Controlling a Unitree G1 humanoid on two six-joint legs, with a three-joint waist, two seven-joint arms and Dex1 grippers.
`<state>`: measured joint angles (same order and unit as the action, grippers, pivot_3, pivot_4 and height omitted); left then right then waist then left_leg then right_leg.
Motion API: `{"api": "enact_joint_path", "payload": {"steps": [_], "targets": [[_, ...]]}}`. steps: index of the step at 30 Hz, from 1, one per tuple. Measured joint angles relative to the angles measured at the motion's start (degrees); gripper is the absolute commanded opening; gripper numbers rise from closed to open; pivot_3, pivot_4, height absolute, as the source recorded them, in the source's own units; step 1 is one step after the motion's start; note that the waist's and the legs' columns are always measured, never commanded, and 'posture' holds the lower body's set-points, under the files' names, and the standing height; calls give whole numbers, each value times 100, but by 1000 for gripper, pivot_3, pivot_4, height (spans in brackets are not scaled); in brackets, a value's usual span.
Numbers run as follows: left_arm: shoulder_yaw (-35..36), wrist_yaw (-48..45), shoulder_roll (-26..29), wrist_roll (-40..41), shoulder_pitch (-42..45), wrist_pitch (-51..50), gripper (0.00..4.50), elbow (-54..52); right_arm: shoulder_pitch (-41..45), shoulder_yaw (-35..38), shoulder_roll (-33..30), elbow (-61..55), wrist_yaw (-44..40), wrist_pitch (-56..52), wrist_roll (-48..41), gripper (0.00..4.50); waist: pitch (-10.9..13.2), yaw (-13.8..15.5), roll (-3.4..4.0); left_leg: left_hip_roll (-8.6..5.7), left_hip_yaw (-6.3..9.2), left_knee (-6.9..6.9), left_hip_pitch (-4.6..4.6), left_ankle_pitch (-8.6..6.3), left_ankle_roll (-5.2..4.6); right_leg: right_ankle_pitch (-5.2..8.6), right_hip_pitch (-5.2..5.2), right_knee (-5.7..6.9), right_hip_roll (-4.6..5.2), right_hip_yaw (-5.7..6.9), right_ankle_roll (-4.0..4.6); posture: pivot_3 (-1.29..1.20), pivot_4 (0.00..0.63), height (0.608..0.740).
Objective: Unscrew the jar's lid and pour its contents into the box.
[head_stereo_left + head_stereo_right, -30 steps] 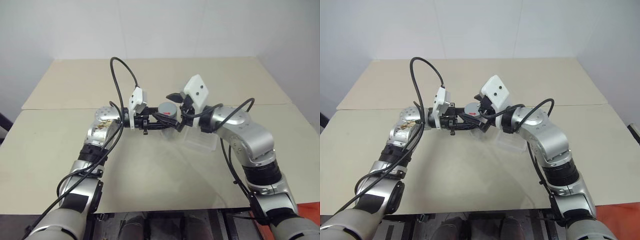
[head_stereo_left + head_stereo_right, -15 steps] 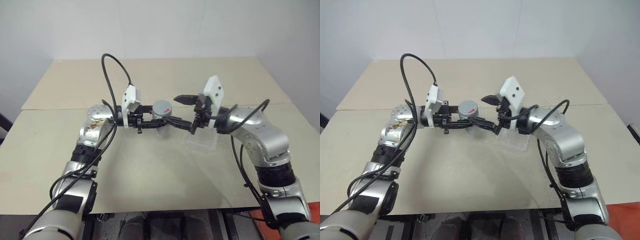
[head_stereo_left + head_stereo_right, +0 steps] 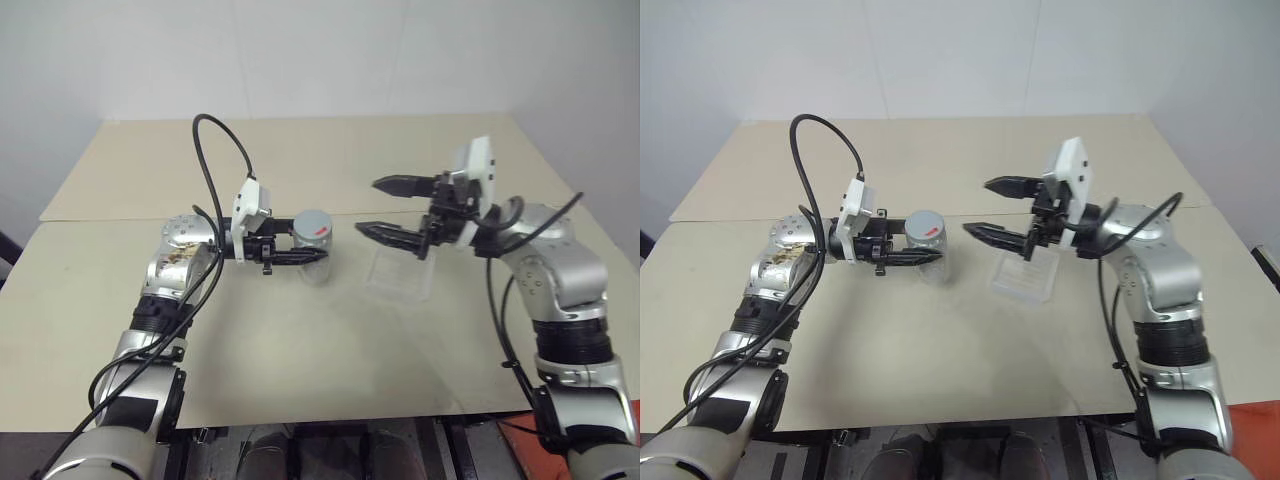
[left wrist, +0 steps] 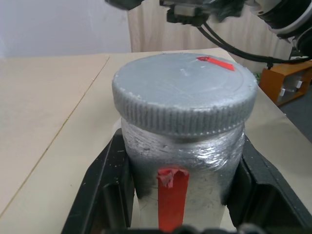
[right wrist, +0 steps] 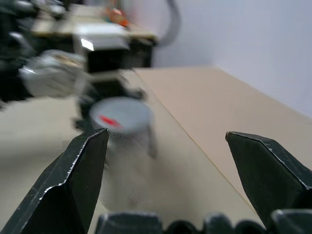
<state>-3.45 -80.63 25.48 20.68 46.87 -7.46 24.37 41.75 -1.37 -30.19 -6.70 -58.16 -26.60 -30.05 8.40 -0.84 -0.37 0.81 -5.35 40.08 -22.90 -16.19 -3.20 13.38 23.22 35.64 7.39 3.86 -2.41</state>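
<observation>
My left gripper (image 3: 305, 257) points sideways toward the right and is shut on the jar (image 3: 316, 262). The small clear jar stands upright, with a red stripe (image 4: 172, 196) down its side. The grey lid (image 3: 314, 226) with a red mark sits on the jar, its ribbed rim (image 4: 185, 119) close up in the left wrist view. The jar's cloudy wall hides the contents. My right gripper (image 3: 388, 208) hovers open to the right of the jar, apart from the lid, above the clear box (image 3: 400, 277). Its black fingers (image 5: 73, 180) frame the jar (image 5: 122, 131) from a distance.
The tan table (image 3: 300, 360) has a seam (image 3: 120, 219) running across behind the arms, and its front edge (image 3: 330, 418) is close to me. Black cables (image 3: 215, 150) loop above the left forearm. An orange stand (image 4: 287, 83) sits beyond the table.
My right gripper has drawn away from the lid, moving right and slightly up, and turned, fingers still spread. The left gripper has shifted a little left with the jar. The lid remains on the jar.
</observation>
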Motion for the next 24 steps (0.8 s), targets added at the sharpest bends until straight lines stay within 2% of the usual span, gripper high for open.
{"api": "enact_joint_path", "payload": {"steps": [8, 15, 24], "targets": [[-9, -56, -80, -17, 61, -22, 2043, 37, 310, -726, 625, 68, 225, 75, 457, 4466, 0, 21, 0, -2, 4, 2, -3, 0, 0, 0, 0, 0, 0, 5, 0, 0, 150, 740], [-8, -76, -99, -22, 58, -26, 2043, 27, 527, -819, 909, 478, 328, 274, 742, 4466, 0, -4, 0, -1, 1, 1, -1, 1, 1, 0, 1, 2, 0, 4, 0, 0, 150, 740], [-7, -8, -79, -22, -20, -93, 2043, -130, 669, -817, 956, 957, 197, 344, 839, 4466, 0, -10, 1, -1, 0, 0, 0, 1, 2, 0, 1, 2, 0, 4, 0, 0, 150, 740]]}}
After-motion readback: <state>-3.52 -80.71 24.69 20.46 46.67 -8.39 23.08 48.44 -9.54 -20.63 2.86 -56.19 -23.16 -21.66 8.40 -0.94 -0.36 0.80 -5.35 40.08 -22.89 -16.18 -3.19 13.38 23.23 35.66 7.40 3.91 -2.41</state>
